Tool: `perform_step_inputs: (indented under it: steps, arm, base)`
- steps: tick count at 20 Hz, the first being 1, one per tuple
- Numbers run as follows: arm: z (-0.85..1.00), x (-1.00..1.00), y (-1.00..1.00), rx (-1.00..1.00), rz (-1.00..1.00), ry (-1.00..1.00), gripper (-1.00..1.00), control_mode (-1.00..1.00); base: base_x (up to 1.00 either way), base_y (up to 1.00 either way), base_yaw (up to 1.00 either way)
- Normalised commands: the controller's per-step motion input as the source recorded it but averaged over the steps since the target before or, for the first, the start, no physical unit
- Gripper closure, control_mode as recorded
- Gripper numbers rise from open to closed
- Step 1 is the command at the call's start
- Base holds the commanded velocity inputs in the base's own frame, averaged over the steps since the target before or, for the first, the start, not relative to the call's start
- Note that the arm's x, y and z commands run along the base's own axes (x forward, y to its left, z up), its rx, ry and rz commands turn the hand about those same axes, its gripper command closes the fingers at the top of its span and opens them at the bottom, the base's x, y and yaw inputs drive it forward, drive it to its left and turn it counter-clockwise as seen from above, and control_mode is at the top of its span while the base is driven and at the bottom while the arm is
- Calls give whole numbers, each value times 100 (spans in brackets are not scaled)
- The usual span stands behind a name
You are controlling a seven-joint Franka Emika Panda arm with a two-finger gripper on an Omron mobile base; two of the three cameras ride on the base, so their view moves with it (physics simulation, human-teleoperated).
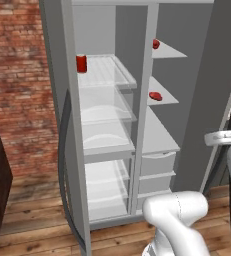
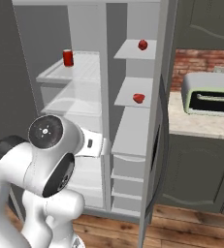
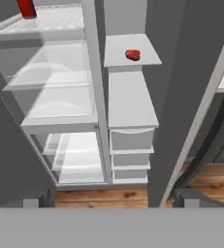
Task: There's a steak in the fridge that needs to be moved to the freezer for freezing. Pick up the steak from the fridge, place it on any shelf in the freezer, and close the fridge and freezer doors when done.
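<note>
Hand (image 3: 111,196) is wide open and holds nothing, hanging back from the unit so you can see both sides. Your steak (image 3: 132,54) lies flat on a grey shelf (image 3: 147,58) in the narrow freezer (image 3: 133,106), at about 12 o'clock from the hand. Both doors (image 3: 191,87) stand open, likely because closing them is left.

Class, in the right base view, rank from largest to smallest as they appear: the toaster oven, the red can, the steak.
1. Toaster oven, clearly largest.
2. Red can.
3. Steak, looks close to the can in size, so the order of these two is unsure.
</note>
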Motion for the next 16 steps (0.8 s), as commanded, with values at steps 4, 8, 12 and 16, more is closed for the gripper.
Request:
perform_step_inputs:
  steps: [4,8,12,16]
  arm:
    - [-9,0,-77,0,2,-21,-100,-100]
    - [-17,8,-81,0,6,-20,-100,-100]
    - [-20,4,-71,0,9,-19,-100,-100]
    - [-20,29,-56,0,9,-8,-100,-100]
  base:
    - [0,0,0]
    - [0,0,0]
    - [0,0,0]
    - [0,0,0]
